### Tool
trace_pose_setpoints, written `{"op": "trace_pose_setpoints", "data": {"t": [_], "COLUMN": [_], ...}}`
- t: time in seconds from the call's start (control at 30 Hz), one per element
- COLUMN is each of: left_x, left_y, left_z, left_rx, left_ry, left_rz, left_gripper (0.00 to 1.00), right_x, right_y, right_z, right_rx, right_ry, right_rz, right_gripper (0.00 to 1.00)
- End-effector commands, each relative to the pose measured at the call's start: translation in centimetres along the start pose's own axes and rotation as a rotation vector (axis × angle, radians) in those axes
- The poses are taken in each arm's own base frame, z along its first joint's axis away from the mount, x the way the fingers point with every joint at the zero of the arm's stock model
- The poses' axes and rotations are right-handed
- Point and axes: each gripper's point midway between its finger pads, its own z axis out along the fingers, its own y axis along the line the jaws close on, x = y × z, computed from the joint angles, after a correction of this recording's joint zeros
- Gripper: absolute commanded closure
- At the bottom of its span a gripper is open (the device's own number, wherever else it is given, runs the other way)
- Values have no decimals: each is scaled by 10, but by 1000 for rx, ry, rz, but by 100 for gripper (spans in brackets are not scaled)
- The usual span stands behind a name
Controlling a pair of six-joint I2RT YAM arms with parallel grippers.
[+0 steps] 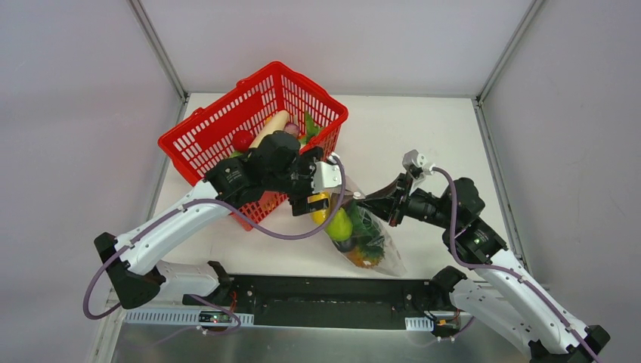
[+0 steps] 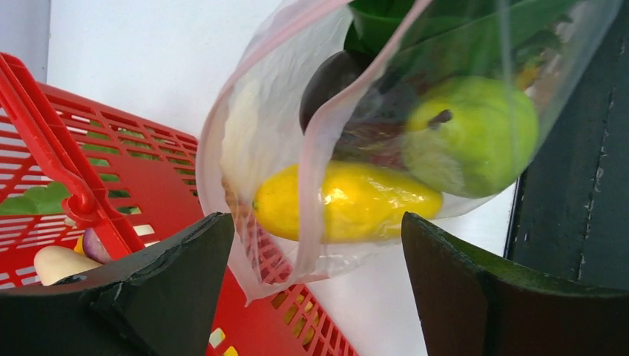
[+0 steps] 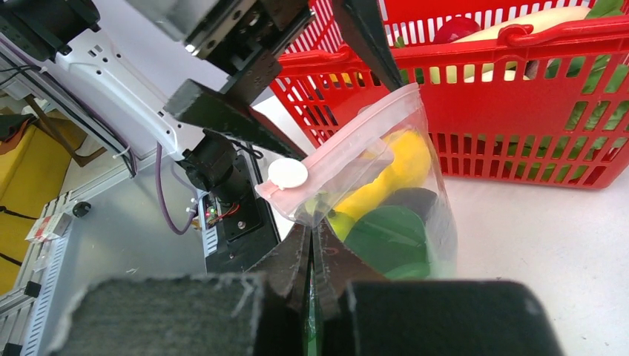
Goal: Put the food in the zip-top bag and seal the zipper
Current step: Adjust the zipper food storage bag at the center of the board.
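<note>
One clear bag [image 1: 363,234] and one red basket [image 1: 219,128] are on the white surface [image 1: 423,136], the bag just in front of the basket's near corner and its mouth end pointing toward the basket.

Five pieces of food show inside the bag:
- one yellow piece [image 2: 345,200] nearest the mouth
- one round green fruit [image 2: 475,133]
- one dark eggplant [image 2: 334,78]
- one green leafy vegetable [image 2: 445,22]
- one orange pineapple [image 1: 364,257] at the bottom end

The pink zipper strip [image 3: 334,144] stands parted, so the mouth gapes, and a white round tab [image 3: 287,173] sits at one end of the strip.

Among the pieces in the basket are one long pale radish [image 1: 270,128], one red fruit [image 1: 242,141] and one green leaf [image 1: 311,125]. A small purple bit beside the radish is too hidden to name.

There are two tools. The left tool [image 2: 315,219] is spread wide at the bag's mouth, one finger [image 2: 170,289] on each side and neither gripping it. The right tool [image 3: 311,245] is pressed together, pinching the bag's side edge.
</note>
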Motion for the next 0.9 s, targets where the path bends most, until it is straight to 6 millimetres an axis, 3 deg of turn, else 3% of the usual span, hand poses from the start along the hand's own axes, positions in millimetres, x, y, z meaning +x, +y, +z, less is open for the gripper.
{"op": "trace_pose_setpoints", "data": {"t": [0.0, 0.2, 0.37, 0.5, 0.6, 0.7, 0.87], "left_x": [7, 19, 30, 19, 15, 12, 6], "left_y": [3, -21, -7, 6, 10, 11, 15], "left_z": [8, 4, 11, 10, 7, 4, -12], "left_rx": [14, 161, 87, 33, 5, -12, -71], "left_ry": [17, 102, 183, 168, 152, 127, 75], "left_rz": [-4, -38, -82, -115, -128, -123, -126], "left_gripper": [15, 23, 35, 56, 81, 100, 100], "right_x": [-36, -38, -40, -38, -36, -36, -39], "right_y": [23, 17, 22, 21, 19, 19, 16], "right_z": [-5, -5, -7, -7, -7, -7, -8], "right_rx": [-79, -46, -72, -66, -60, -62, -40], "right_ry": [-98, -121, -139, -138, -135, -137, -157], "right_rz": [-98, -107, -122, -122, -123, -129, -140], "right_gripper": [100, 100, 100, 100, 100, 100, 100]}}
